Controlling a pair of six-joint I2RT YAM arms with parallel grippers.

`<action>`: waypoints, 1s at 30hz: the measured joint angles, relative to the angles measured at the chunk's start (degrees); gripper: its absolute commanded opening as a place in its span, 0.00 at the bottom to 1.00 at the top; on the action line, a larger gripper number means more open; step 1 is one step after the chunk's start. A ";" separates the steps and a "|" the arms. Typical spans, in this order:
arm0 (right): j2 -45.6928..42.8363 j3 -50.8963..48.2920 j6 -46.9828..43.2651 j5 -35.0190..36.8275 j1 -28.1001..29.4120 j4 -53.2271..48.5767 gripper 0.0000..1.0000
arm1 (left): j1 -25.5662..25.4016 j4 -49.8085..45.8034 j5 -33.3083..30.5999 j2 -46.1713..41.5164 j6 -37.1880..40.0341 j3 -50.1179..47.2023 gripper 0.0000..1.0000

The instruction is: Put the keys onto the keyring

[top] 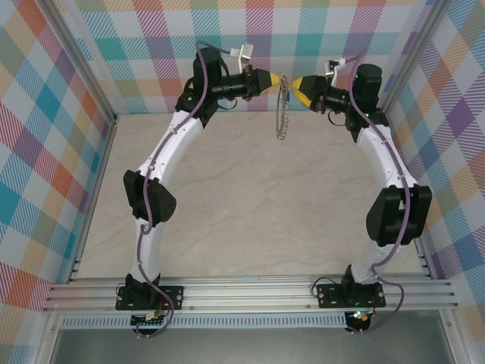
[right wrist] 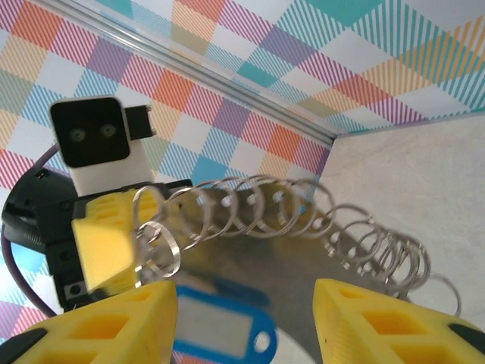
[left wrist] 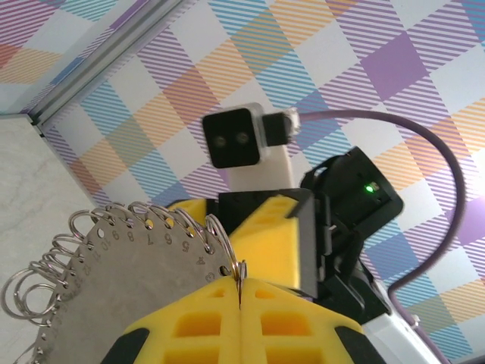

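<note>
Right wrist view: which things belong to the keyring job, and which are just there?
Job: keyring, pinched by the shut left gripper; blue key, hanging between the open right fingers.
Just there: plaid wall, metal rail, table.

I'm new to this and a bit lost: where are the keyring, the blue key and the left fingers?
keyring [left wrist: 129, 296]: left wrist view, its grey numbered plate.
blue key [right wrist: 220, 327]: right wrist view, its head's label.
left fingers [left wrist: 216, 299]: left wrist view, both yellow fingers.
</note>
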 measured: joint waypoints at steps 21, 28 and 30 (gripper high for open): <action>-4.46 2.91 -19.41 11.19 4.92 -18.69 0.49 | 0.07 0.00 -0.70 0.00 -1.38 0.00 0.00; -3.06 6.78 -20.46 11.50 5.38 -19.58 0.46 | 0.07 0.02 -0.70 0.00 -1.81 0.00 0.00; -2.40 7.43 -20.76 11.50 5.62 -19.93 0.45 | 0.07 0.02 -0.70 0.00 -2.16 0.00 0.00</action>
